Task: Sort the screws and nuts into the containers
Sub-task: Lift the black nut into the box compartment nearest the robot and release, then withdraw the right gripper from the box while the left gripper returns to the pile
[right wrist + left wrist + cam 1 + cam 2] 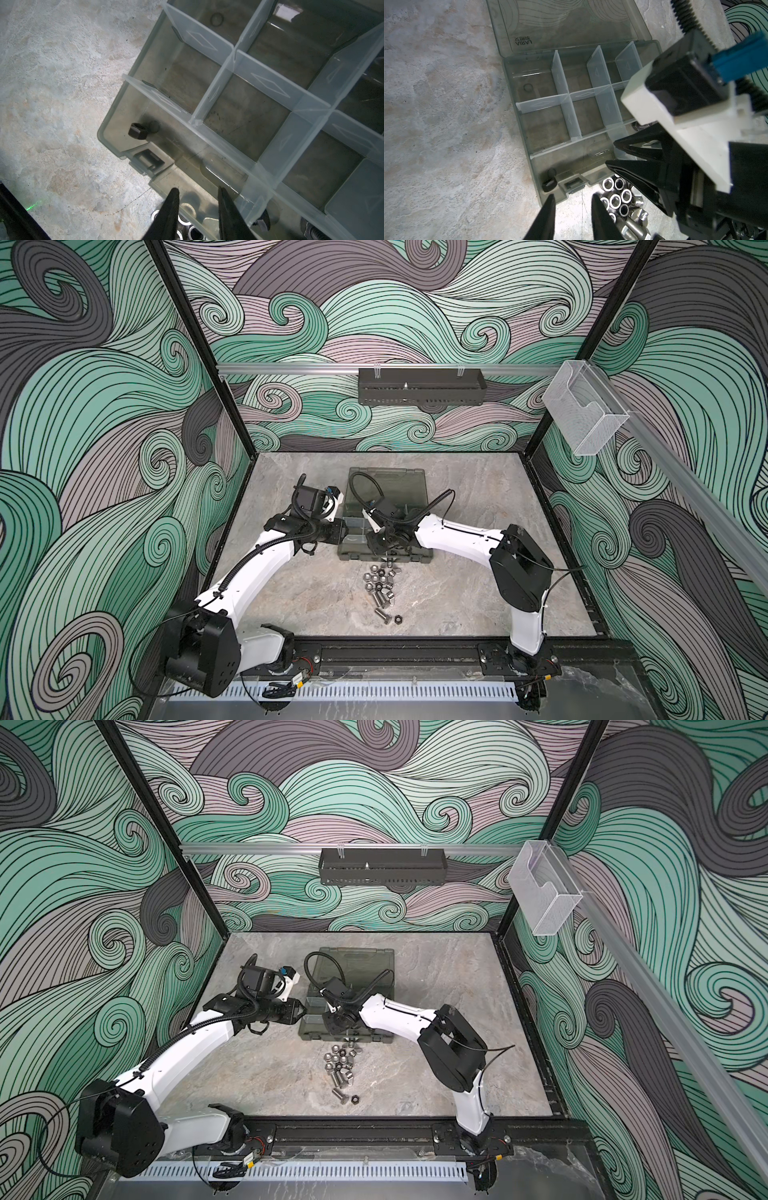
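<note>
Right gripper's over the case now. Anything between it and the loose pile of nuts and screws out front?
Only the front wall of the case: the right gripper hangs over the front compartment, the pile lies just outside it on the table. The left gripper is off at the case's left edge.

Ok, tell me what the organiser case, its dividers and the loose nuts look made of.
Organiser case: probably smoky translucent plastic; the table shows through it.
Dividers: clear frosted plastic, glossy.
Nuts: apparently bright metal, with shiny highlights; the black nut inside the case looks dark-coated.
</note>
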Action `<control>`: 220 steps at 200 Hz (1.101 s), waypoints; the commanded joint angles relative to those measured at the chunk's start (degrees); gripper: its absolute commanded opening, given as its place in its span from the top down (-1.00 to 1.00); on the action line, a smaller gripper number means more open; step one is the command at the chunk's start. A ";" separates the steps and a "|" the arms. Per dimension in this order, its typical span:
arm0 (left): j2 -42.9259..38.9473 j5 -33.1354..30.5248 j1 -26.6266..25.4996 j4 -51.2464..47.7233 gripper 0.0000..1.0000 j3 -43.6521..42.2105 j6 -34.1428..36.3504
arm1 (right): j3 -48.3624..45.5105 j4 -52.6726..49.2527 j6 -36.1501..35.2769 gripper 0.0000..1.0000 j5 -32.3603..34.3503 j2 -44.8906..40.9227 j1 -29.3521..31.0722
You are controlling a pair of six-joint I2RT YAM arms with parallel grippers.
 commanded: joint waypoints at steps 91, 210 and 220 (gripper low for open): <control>0.60 3.24 0.58 0.13 0.33 1.31 0.07 | -10.20 1.56 3.25 0.32 1.84 -15.21 -0.68; 1.93 7.54 0.08 0.83 0.33 1.20 0.73 | -26.66 0.46 8.26 0.31 5.43 -29.15 -0.75; 2.02 7.71 -0.23 0.81 0.33 1.21 0.66 | -27.62 0.68 8.86 0.31 5.58 -29.85 -0.75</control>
